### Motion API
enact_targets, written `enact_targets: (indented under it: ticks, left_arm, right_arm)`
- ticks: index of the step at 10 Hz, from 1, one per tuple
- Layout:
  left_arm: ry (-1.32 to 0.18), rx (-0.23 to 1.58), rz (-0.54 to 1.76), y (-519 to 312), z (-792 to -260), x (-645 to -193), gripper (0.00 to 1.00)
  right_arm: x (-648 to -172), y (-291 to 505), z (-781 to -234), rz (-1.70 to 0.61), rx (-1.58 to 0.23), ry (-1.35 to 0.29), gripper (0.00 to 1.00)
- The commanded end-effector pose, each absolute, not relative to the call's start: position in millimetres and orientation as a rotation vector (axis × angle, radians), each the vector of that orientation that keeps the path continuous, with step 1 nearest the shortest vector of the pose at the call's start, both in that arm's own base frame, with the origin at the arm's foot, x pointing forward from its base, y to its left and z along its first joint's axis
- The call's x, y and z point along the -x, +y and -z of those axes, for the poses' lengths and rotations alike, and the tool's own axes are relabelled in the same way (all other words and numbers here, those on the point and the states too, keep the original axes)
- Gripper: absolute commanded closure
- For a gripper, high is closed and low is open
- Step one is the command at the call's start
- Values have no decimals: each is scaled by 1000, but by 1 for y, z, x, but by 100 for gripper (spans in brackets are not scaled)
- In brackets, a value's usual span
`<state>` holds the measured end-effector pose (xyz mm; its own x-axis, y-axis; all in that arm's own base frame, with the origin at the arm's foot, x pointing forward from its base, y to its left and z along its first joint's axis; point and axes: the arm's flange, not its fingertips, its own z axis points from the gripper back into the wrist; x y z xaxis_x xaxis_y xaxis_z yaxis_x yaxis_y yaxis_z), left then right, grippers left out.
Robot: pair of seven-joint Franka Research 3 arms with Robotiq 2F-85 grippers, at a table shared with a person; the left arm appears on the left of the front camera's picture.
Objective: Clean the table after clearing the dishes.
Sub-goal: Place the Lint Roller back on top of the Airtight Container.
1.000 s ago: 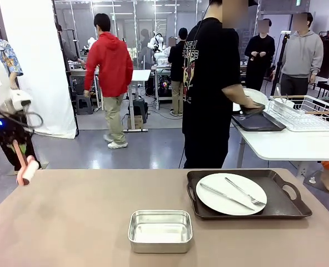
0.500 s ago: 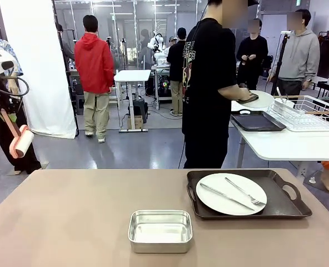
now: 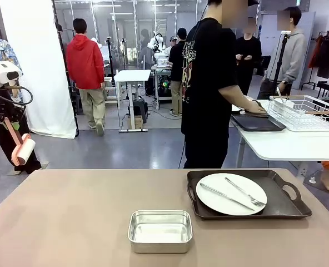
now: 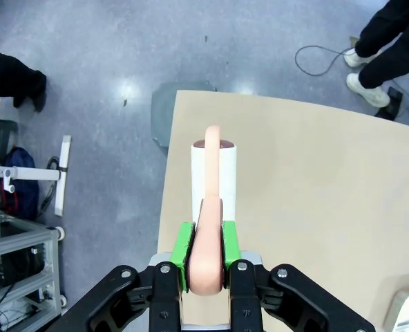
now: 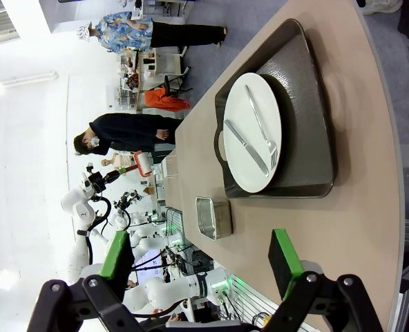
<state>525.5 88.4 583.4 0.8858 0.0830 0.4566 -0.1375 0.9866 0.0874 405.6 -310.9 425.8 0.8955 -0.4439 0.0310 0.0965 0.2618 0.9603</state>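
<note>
Our left claw point(image 4: 206, 243) clamps the roller point(image 4: 213, 173), right claw point(image 5: 201, 254) wide; we risk sweeping into the plate point(image 3: 231, 193) and tray point(image 3: 281, 210) not yet off the surface point(image 3: 70, 222).

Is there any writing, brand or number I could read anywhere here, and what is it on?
"NEW" (as it seems): top line of the print on the person's black T-shirt; the lower lines are too blurred to read.
The plate, tray, steel pan and roller bear none.
</note>
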Motion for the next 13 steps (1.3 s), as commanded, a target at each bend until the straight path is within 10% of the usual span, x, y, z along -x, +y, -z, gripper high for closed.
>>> enact_targets:
  ticks: [1, 7, 13]
  left_arm:
    - [-487, -123, -122, 90, -589, -523, 78]
    - [-473, -119, -115, 88, -586, -525, 78]
    - [-547, -212, 574, -20, -661, -498, 78]
  right_arm:
    - [-404, -310, -429, 378, -1260, -321, 0]
    - [-404, -310, -429, 378, -1260, -321, 0]
    - [-404, -310, -429, 378, -1260, -321, 0]
